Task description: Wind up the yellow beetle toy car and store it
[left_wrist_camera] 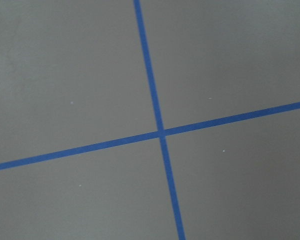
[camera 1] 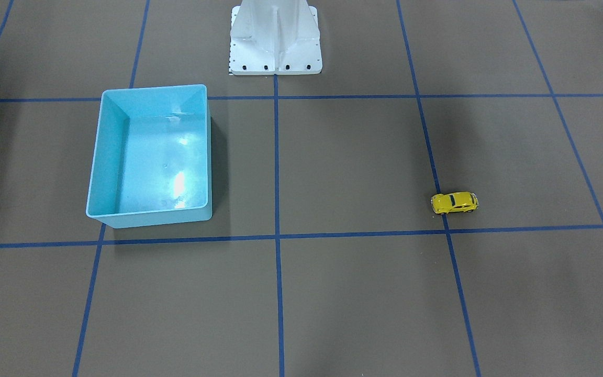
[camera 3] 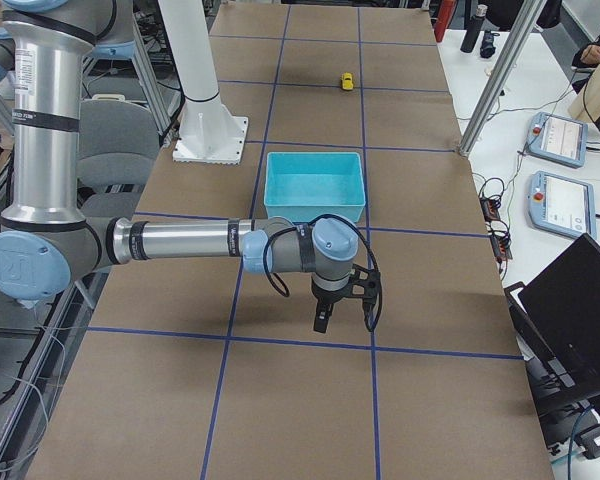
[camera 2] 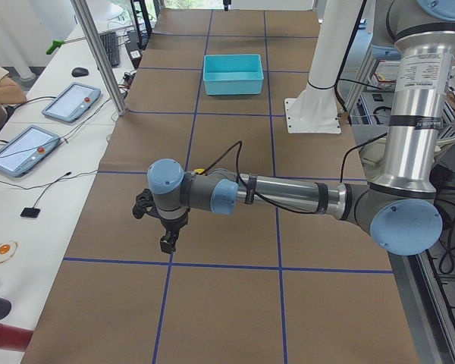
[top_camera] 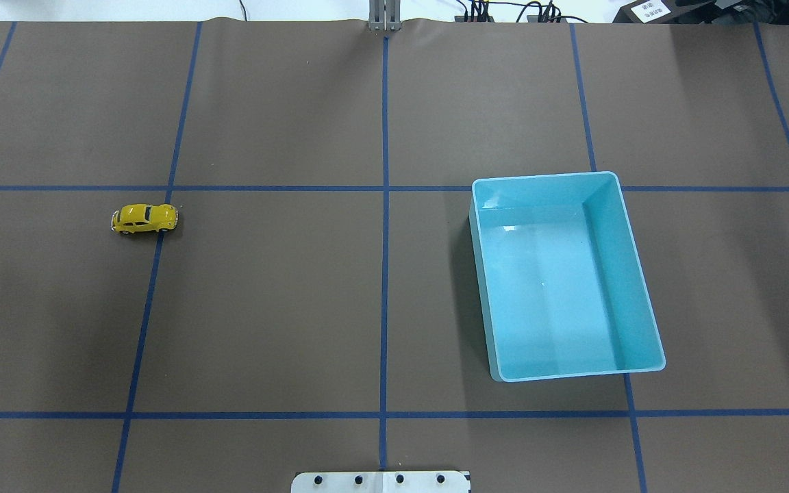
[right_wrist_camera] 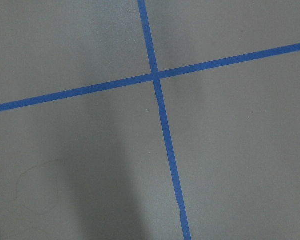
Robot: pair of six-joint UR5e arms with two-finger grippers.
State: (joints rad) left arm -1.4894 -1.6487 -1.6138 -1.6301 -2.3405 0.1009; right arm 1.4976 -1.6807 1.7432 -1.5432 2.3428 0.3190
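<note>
Legible markings: none found.
I note one white label (top_camera: 648, 8) on a dark box (top_camera: 689, 8); its print is too small to read.

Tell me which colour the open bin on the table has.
Light blue, nearly turquoise. The bin shows best in the overhead exterior view.

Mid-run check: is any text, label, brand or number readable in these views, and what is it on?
Nothing is legible.
Print on the white label on the black box, top right of the overhead view: too small to read.
Emblem on the right arm's blue joint cap: blurred.
The tablet screens: blurred.
The yellow toy car and blue bin: no writing visible.
</note>
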